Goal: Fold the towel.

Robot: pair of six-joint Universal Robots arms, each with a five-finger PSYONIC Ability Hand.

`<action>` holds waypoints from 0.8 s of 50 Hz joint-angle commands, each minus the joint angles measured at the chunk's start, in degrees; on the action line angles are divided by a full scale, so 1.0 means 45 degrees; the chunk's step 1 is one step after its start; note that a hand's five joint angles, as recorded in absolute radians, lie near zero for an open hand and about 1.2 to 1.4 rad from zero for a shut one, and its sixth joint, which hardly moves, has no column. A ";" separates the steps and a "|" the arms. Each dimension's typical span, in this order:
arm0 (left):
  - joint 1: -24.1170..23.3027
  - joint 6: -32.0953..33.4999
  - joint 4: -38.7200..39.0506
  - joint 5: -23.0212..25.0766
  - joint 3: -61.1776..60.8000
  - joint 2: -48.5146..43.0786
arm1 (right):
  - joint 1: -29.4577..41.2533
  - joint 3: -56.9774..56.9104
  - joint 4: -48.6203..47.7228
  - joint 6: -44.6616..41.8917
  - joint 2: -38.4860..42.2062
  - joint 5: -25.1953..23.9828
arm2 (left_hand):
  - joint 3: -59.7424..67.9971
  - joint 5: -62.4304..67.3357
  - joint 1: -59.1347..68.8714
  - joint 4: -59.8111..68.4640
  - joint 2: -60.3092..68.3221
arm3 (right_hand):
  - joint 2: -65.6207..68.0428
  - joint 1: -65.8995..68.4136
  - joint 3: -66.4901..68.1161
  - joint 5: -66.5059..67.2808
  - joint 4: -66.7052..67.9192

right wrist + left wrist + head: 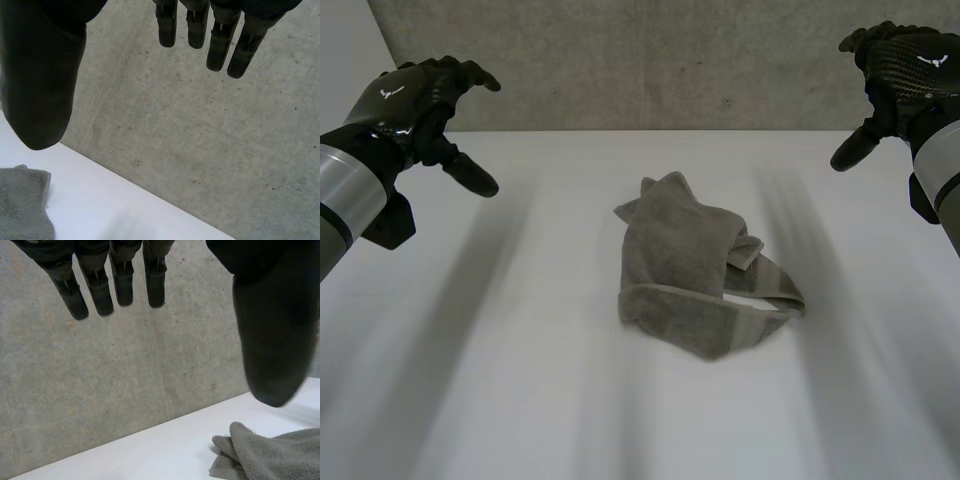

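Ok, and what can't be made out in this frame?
- Head view: the towel lies bunched; its own upper layers hide the lower ones and most corners.
- Left wrist view: the towel is cut off by the frame edge, past the left hand's thumb.
- Right wrist view: likewise cut off, beyond the right hand's thumb.

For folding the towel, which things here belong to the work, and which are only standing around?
For the job: grey towel, crumpled at mid-table; left hand and right hand, both open, held above the table, apart from the towel.
Not for the job: white table, which only bears the towel; concrete wall behind.
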 commanded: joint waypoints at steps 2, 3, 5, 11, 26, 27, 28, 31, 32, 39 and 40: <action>-0.0019 0.0015 0.0000 -0.0017 -0.0030 -0.0059 | 0.0007 -0.0001 0.0033 -0.0038 0.0075 -0.0014 | -0.1226 -0.0981 -0.1259 -0.1283 -0.1106 | -0.0788 -0.0672 -0.0950 -0.0748 -0.1018; 0.0000 0.0015 0.0019 -0.0017 -0.0030 -0.0078 | 0.0007 -0.0001 0.0053 -0.0096 0.0075 -0.0014 | -0.1226 -0.0981 -0.1260 -0.1283 -0.1106 | -0.0788 -0.0672 -0.0950 -0.0748 -0.1018; 0.0000 0.0015 0.0000 -0.0017 -0.0030 -0.0117 | 0.0026 -0.0020 0.0092 -0.0155 0.0075 -0.0034 | -0.1226 -0.0981 -0.1260 -0.1283 -0.1106 | -0.0788 -0.0672 -0.0950 -0.0748 -0.1018; 0.0000 -0.0043 0.0097 0.0002 -0.0166 -0.0176 | 0.0046 -0.0176 0.1123 -0.0701 0.0211 -0.1143 | -0.1226 -0.0981 -0.1260 -0.1283 -0.1106 | -0.0788 -0.0672 -0.0950 -0.0748 -0.1018; -0.1325 0.0249 0.1366 0.0314 -0.0792 -0.2418 | 0.1119 -0.0743 0.4742 -0.2773 0.3783 -0.3726 | -0.1226 -0.0981 -0.1260 -0.1283 -0.1106 | -0.0788 -0.0672 -0.0950 -0.0748 -0.1018; -0.1541 0.0250 0.1444 0.0373 -0.0715 -0.2906 | 0.1178 -0.0724 0.4509 -0.2754 0.4115 -0.3629 | -0.1226 -0.0981 -0.1260 -0.1283 -0.1106 | -0.0788 -0.0672 -0.0950 -0.0748 -0.1018; -0.1543 0.0250 0.1445 0.0373 -0.0714 -0.2911 | 0.1179 -0.0724 0.4506 -0.2753 0.4118 -0.3628 | -0.1226 -0.0981 -0.1260 -0.1283 -0.1106 | -0.0788 -0.0672 -0.0950 -0.0748 -0.1018; -0.1816 0.0269 0.1504 0.0588 -0.0499 -0.3926 | 0.1296 -0.0548 0.3803 -0.2714 0.4724 -0.3374 | -0.1189 -0.0944 -0.1222 -0.1246 -0.1069 | -0.0788 -0.0672 -0.0950 -0.0748 -0.1018; -0.1913 0.0269 0.1504 0.0839 -0.0325 -0.4390 | 0.1354 -0.0451 0.3513 -0.2714 0.4995 -0.3219 | -0.1152 -0.0907 -0.1185 -0.1209 -0.1032 | -0.0788 -0.0672 -0.0950 -0.0748 -0.1018; -0.2422 0.0289 0.1406 0.2111 0.0458 -0.6153 | 0.1628 -0.0118 0.3217 -0.2714 0.5779 -0.3120 | -0.0852 -0.0608 -0.0886 -0.0909 -0.0732 | 0.1586 0.1702 0.1424 0.1626 0.1356; -0.2538 0.0347 0.1387 0.2247 0.0632 -0.6481 | 0.1647 -0.0118 0.3217 -0.2734 0.5875 -0.3120 | -0.0815 -0.0571 -0.0849 -0.0872 -0.0695 | 0.2474 0.2590 0.2312 0.2514 0.2244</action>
